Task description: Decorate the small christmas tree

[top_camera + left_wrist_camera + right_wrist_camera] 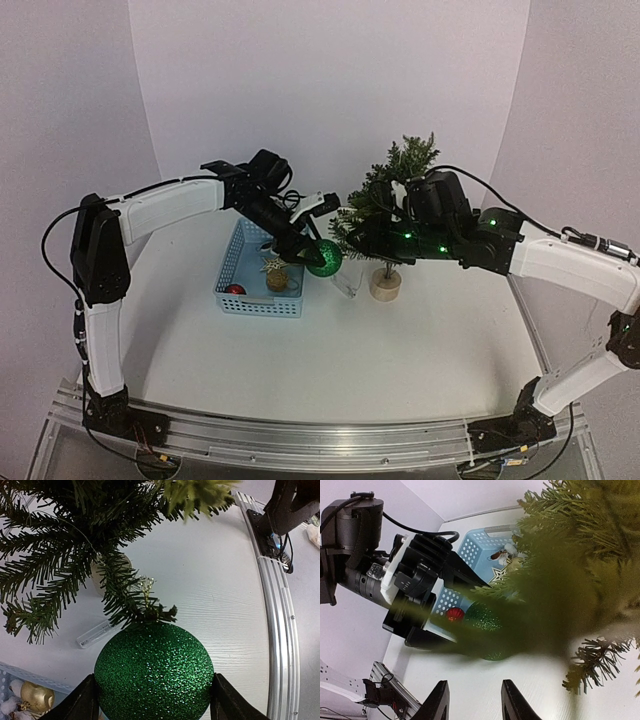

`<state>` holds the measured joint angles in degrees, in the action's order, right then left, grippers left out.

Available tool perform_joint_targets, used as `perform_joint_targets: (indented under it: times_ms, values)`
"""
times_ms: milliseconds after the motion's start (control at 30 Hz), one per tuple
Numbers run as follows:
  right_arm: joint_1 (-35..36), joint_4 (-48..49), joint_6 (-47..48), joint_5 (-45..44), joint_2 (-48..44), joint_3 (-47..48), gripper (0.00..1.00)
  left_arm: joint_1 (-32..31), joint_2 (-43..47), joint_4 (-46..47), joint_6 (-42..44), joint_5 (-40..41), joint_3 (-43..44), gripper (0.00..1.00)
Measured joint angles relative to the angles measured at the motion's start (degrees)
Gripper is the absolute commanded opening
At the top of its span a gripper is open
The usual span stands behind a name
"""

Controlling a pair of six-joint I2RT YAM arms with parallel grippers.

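Observation:
The small christmas tree (400, 185) stands on its round wooden base (385, 284) right of the blue basket (258, 270). My left gripper (318, 252) is shut on a green glitter ball (323, 257), holding it against the tree's lowest left branches. In the left wrist view the ball (154, 672) sits between both fingers (80, 702), and its thin hanging loop (146, 586) lies among the branch tips (125, 600). My right gripper (362, 236) reaches into the tree from the right. Its jaws (476, 700) stand open over bare table, with a blurred branch (530, 610) just beyond them.
The basket (485, 545) holds a gold ornament (276, 274), a red ball (235, 290) and a white star shape. A clear plastic tube (95, 634) lies on the table by the tree's base. The metal rail (277, 630) runs along the table's near edge.

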<state>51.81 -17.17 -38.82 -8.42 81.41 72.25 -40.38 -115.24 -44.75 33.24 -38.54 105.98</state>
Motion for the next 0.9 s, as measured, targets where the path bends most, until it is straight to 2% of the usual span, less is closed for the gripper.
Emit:
perform_joint_targets:
  times_ms: [400,900]
  values:
    - [0.0,0.0,1.8,-0.2,0.0,0.2,0.39,0.0,0.0,0.0,-0.3,-0.8,0.0,0.84]
    - [0.0,0.0,2.9,-0.2,-0.1,0.6,0.39,0.2,0.0,-0.2,-0.2,-0.8,0.0,0.84]
